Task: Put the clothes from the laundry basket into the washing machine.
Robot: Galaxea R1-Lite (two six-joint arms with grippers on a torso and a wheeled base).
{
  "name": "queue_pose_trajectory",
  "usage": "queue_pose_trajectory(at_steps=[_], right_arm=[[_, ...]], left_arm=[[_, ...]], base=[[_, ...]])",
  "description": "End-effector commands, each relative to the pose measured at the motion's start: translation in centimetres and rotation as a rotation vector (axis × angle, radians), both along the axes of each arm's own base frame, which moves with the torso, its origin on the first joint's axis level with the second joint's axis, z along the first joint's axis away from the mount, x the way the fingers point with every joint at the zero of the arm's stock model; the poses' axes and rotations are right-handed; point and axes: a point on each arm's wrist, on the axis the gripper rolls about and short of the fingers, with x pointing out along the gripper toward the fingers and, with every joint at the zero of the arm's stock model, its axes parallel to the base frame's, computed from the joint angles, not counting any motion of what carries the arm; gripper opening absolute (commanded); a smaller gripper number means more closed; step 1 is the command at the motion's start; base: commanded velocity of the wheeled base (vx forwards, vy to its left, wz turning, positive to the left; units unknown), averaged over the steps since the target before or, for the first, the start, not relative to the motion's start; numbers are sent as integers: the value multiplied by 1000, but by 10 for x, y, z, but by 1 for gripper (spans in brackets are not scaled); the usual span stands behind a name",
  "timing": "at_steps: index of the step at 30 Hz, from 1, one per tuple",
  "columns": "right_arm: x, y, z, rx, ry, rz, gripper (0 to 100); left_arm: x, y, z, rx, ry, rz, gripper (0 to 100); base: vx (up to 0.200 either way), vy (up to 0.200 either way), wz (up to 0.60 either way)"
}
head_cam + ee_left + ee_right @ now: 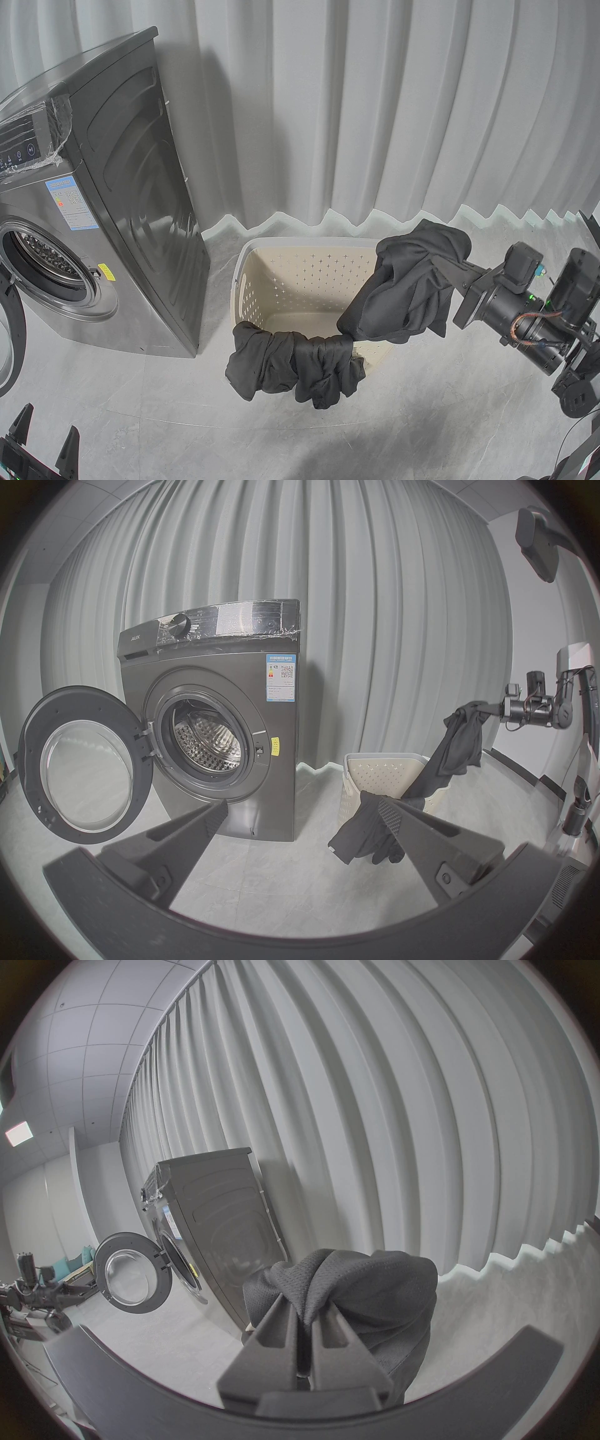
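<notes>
A cream laundry basket (300, 275) stands on the floor right of the grey washing machine (94, 206), whose round door (78, 764) hangs open on the drum (206, 739). My right gripper (447, 265) is shut on a dark garment (406, 287), held up above the basket's right rim; the cloth (350, 1291) bunches between its fingers. The garment's lower part (294, 365) trails over the basket's front rim. Low at the front left, my left gripper (44, 437) stands open with nothing in it, facing the machine and basket (381, 774).
A white pleated curtain (375, 106) runs behind the machine and basket. Pale marbled floor (437, 400) spreads in front of and right of the basket. The open door (9, 337) sticks out toward my left side.
</notes>
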Motion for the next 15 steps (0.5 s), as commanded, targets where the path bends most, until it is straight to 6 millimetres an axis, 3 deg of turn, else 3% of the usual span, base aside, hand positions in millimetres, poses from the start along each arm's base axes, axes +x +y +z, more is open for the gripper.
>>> queue_pose_trajectory(at_steps=[1,13,15], right_arm=[[-27,-4,52,82,-149,29,0],[-22,-5,46,77,-100,-99,0],[-20,-9,44,71,-93,-121,0]], left_arm=[[0,0,-5,0,2,1,100],[0,0,-5,-2,2,1,100],[0,0,-5,-2,2,1,100]], base=[[0,0,0],[0,0,0],[-200,0,0]])
